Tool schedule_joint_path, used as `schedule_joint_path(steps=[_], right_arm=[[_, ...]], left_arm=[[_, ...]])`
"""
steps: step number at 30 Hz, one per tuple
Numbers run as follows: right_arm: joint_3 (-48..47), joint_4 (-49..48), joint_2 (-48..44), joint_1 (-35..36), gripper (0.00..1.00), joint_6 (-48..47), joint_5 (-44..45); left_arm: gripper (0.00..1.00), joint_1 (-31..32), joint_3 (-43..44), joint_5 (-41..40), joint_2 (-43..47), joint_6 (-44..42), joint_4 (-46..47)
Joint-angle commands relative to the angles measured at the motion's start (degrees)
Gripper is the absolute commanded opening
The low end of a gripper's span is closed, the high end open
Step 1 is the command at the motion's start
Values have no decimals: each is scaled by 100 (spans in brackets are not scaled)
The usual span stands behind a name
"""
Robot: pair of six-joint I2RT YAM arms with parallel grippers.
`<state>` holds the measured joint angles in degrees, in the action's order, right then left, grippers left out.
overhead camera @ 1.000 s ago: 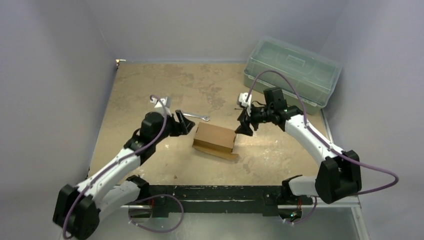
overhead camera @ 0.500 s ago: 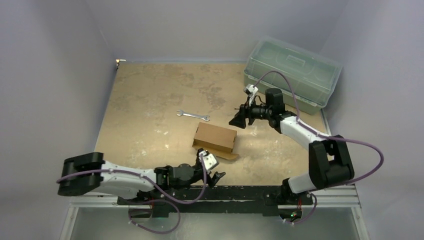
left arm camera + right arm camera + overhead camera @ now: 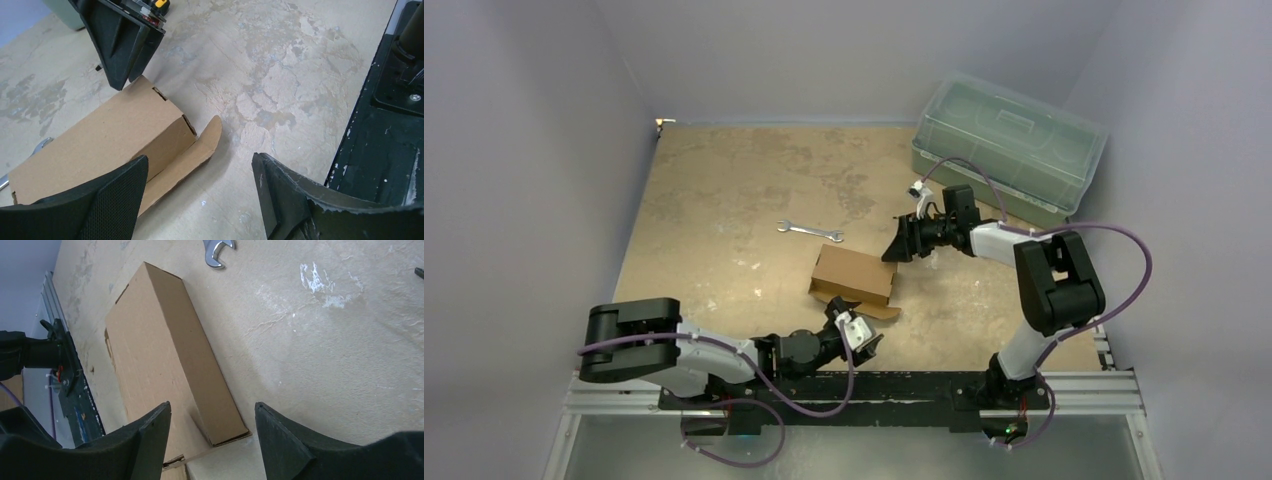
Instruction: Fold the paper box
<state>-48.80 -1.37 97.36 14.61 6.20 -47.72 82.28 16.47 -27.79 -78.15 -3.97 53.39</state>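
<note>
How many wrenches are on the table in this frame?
1. The wrench lies flat on the table, just beyond the cardboard box. Any inside the lidded plastic bin would be hidden.

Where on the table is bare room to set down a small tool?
Bare table from the wrench to the far-left corner, and left of the paper box. Crowded between box and plastic bin, where the right arm reaches.
</note>
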Motion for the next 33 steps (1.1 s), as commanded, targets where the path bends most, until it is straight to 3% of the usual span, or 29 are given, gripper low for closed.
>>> schedule_joint_path(steps=[1, 7, 9, 12, 14, 16, 18, 21, 24, 28, 33], right_arm=[[-183, 118, 56, -3, 63, 110, -166], [-121, 730, 1, -24, 53, -51, -293], [-54, 771, -120, -20, 52, 10, -294], [59, 738, -309, -20, 52, 101, -227], [97, 704, -361, -11, 53, 141, -180], [96, 680, -300, -11, 52, 170, -176], [74, 715, -205, -11, 48, 152, -218], [59, 754, -175, -9, 46, 128, -263], [70, 718, -208, -7, 46, 136, -314], [36, 790, -153, -9, 41, 88, -426], [11, 840, -114, -2, 39, 18, -473]], left_arm=[[76, 25, -17, 56, -169, -244, 825], [70, 25, -534, -379, 452, 887, 773], [61, -6, -429, -949, 815, 1809, 12], [58, -344, -117, -1478, 1421, 3891, -1653], [44, -704, -25, -1298, 1711, 5026, -2204], [24, -979, -2, -1104, 1796, 5825, -2162], [12, -1075, 228, -1145, 1719, 6441, -2380], [0, -1083, 932, -1179, 1350, 7446, -3584], [0, -1083, 1351, -1045, 963, 8083, -4132], [0, -1083, 1318, -1229, 730, 8505, -4185], [17, -1147, 1650, -1418, 519, 9029, -4937]])
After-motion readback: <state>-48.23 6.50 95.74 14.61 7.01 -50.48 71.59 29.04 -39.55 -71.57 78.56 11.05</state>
